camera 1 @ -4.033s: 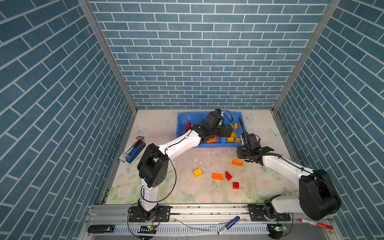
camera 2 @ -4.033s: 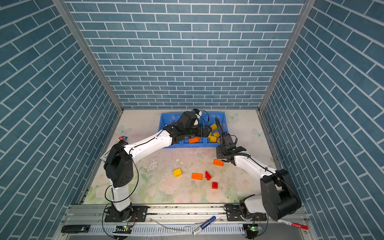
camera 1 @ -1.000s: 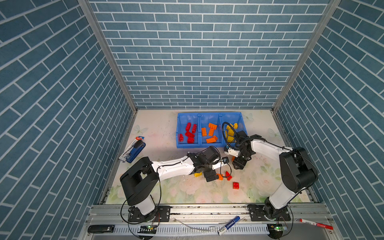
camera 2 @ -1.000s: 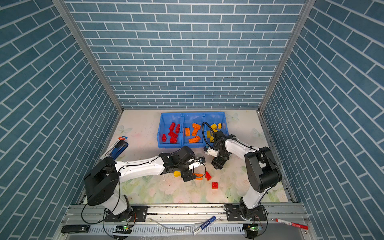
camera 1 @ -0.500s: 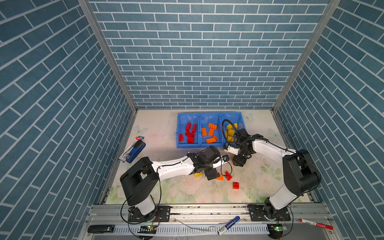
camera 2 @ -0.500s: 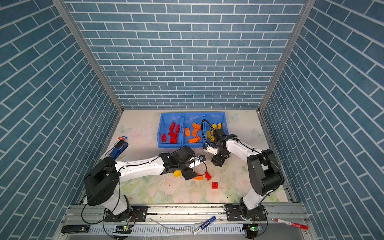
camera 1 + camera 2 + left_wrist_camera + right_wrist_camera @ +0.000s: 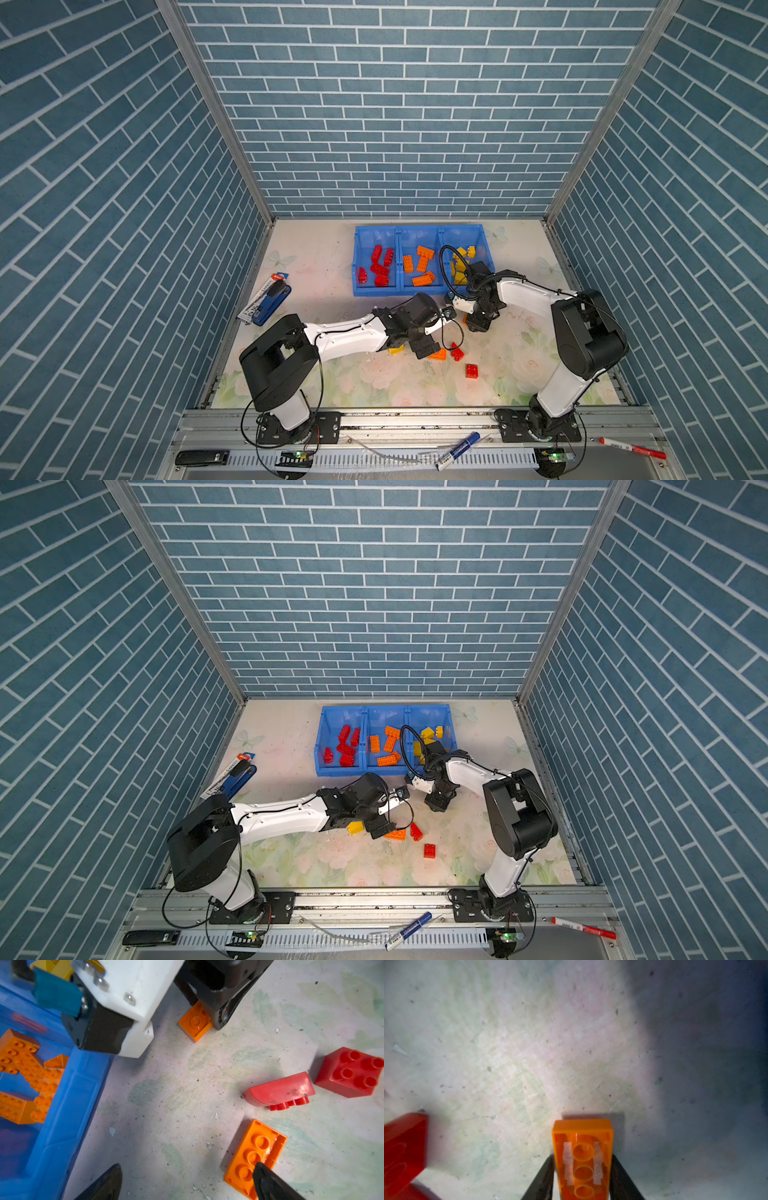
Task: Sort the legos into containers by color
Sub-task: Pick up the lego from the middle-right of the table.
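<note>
The orange brick [image 7: 583,1132] lies on the surface [image 7: 324,266] near the containers [image 7: 376,291], with the right hand [image 7: 582,1160] clamped on its sides. This looks like the pickup step. Next it likely needs lifting into the middle bin [image 7: 419,291], among the oranges. The left hand [image 7: 187,1167], wide open and empty, hovers over a second orange brick [image 7: 253,1147].

Glossy plastic legos [image 7: 278,1091], glossy blue plastic containers [image 7: 68,1105], scuffed matt floral table [image 7: 176,1084]
</note>
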You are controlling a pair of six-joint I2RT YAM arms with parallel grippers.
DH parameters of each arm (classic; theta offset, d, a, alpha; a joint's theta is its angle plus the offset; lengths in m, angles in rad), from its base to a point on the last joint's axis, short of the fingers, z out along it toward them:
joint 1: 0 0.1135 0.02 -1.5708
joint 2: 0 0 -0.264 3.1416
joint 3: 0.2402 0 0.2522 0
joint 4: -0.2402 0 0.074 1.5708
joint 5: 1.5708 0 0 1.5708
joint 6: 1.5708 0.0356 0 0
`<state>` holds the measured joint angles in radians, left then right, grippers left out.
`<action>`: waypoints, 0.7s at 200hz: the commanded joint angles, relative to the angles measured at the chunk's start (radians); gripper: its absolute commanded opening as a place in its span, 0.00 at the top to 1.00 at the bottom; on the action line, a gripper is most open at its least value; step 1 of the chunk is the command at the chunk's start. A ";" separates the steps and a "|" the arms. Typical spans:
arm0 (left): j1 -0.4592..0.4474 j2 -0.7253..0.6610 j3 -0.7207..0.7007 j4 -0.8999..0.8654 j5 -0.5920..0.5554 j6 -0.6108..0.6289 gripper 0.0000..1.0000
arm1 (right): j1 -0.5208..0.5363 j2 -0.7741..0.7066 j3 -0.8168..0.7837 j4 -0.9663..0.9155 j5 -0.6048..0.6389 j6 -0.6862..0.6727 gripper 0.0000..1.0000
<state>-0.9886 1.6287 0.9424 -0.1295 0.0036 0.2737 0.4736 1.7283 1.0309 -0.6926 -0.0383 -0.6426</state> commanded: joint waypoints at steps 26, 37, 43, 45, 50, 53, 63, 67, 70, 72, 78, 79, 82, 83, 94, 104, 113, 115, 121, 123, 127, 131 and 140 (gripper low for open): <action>0.072 -0.152 -0.096 0.157 -0.030 -0.120 0.01 | 0.022 -0.085 -0.037 0.037 -0.031 0.020 0.70; 0.095 -0.182 -0.117 0.181 -0.033 -0.158 0.01 | 0.023 -0.119 -0.044 0.065 -0.067 0.034 0.71; 0.110 -0.198 -0.124 0.189 -0.032 -0.185 0.01 | 0.024 -0.137 -0.046 0.081 -0.094 0.045 0.72; 0.116 -0.204 -0.127 0.190 -0.031 -0.195 0.01 | 0.025 -0.145 -0.046 0.087 -0.103 0.049 0.72; 0.132 -0.217 -0.131 0.192 -0.019 -0.217 0.01 | 0.026 -0.160 -0.047 0.098 -0.124 0.058 0.72; 0.143 -0.221 -0.133 0.192 -0.010 -0.228 0.01 | 0.026 -0.171 -0.046 0.112 -0.136 0.065 0.73; 0.173 -0.243 -0.138 0.195 0.015 -0.265 0.01 | 0.030 -0.201 -0.046 0.157 -0.182 0.095 0.73; 0.183 -0.250 -0.140 0.195 0.021 -0.274 0.01 | 0.031 -0.211 -0.045 0.177 -0.211 0.110 0.73; 0.189 -0.254 -0.144 0.195 0.024 -0.279 0.01 | 0.032 -0.219 -0.045 0.194 -0.235 0.123 0.73; 0.193 -0.257 -0.143 0.195 0.027 -0.280 0.01 | 0.033 -0.223 -0.045 0.206 -0.253 0.133 0.73; 0.198 -0.263 -0.146 0.195 0.027 -0.283 0.01 | 0.032 -0.234 -0.048 0.250 -0.308 0.169 0.73; 0.199 -0.264 -0.145 0.195 0.027 -0.283 0.01 | 0.032 -0.236 -0.048 0.259 -0.313 0.176 0.73; 0.201 -0.266 -0.146 0.195 0.023 -0.285 0.01 | 0.033 -0.240 -0.049 0.282 -0.342 0.196 0.73; 0.202 -0.266 -0.147 0.195 0.019 -0.285 0.01 | 0.033 -0.240 -0.050 0.291 -0.351 0.202 0.73; 0.202 -0.269 -0.145 0.191 0.009 -0.287 0.01 | 0.036 -0.239 -0.052 0.388 -0.410 0.284 0.73; 0.202 -0.264 -0.140 0.185 0.015 -0.281 0.01 | 0.043 -0.224 -0.048 0.481 -0.416 0.367 0.73; 0.202 -0.258 -0.136 0.182 0.011 -0.288 0.01 | 0.051 -0.196 -0.033 0.542 -0.398 0.432 0.73; 0.202 -0.256 -0.137 0.182 0.010 -0.289 0.01 | 0.053 -0.189 -0.028 0.552 -0.394 0.443 0.73; 0.202 -0.254 -0.135 0.183 0.010 -0.292 0.01 | 0.060 -0.166 -0.008 0.572 -0.384 0.469 0.73; 0.202 -0.252 -0.135 0.184 0.009 -0.293 0.01 | 0.063 -0.157 -0.001 0.576 -0.379 0.474 0.73; 0.202 -0.248 -0.135 0.185 0.005 -0.298 0.01 | 0.069 -0.140 0.015 0.583 -0.361 0.489 0.73; 0.202 -0.245 -0.136 0.187 -0.002 -0.306 0.01 | 0.078 -0.121 0.032 0.590 -0.339 0.499 0.73; 0.202 -0.237 -0.134 0.188 -0.020 -0.326 0.01 | 0.099 -0.078 0.077 0.588 -0.268 0.516 0.73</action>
<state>-0.7868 1.3712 0.8146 0.0502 0.0044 -0.0017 0.5308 1.5536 1.0187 -0.2241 -0.3603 -0.2867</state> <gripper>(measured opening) 0.994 0.334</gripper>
